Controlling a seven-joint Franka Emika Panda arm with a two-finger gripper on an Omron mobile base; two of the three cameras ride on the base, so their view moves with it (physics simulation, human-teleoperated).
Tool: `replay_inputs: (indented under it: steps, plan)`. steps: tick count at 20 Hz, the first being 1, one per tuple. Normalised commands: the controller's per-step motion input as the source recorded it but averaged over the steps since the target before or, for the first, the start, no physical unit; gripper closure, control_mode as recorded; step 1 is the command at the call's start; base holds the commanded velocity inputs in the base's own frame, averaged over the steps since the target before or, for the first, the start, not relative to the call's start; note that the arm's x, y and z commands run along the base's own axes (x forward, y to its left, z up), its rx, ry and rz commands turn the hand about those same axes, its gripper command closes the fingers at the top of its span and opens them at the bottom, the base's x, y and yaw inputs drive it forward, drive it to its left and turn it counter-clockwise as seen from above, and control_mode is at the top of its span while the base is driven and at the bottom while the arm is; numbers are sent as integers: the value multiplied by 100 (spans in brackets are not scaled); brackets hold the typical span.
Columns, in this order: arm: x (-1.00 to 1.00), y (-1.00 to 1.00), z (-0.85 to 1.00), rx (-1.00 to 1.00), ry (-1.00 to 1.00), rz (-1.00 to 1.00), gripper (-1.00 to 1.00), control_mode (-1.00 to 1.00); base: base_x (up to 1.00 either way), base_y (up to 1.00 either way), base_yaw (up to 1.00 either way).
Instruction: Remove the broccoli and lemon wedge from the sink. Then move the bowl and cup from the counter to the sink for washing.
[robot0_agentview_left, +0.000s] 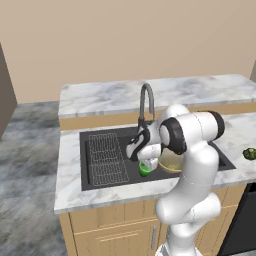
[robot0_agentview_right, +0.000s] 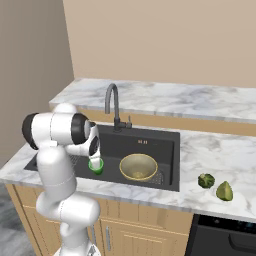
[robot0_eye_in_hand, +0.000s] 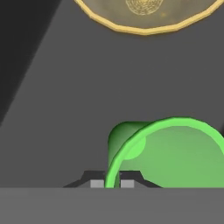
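My claw (robot0_eye_in_hand: 112, 183) was clamped on the rim of the cup (robot0_eye_in_hand: 175, 153), holding it low inside the sink (robot0_agentview_right: 150, 137), just beside the bowl (robot0_agentview_right: 138, 166) that sat in the basin near the faucet (robot0_agentview_right: 114, 105). Out on the bench (robot0_agentview_right: 210, 150), the broccoli (robot0_agentview_right: 206, 180) and lemon wedge (robot0_agentview_right: 224, 191) lay side by side.
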Motion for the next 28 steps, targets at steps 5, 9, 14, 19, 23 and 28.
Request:
replay_inputs:
  steps: [5,9,14,19,23,28]
  plan:
    - [20,2,-22,0,5,-5,100,-100,0,0,0]
    - [21,3,-22,0,3,-4,100,-100,0,0,0]
    - [19,4,-25,0,3,-1,100,-100,0,0,0]
    - [18,2,-26,0,3,0,100,-100,0,0,0]
    - [19,0,-24,0,4,0,100,-100,0,0,0]
    - [22,0,-22,0,4,0,100,-100,0,0,0]
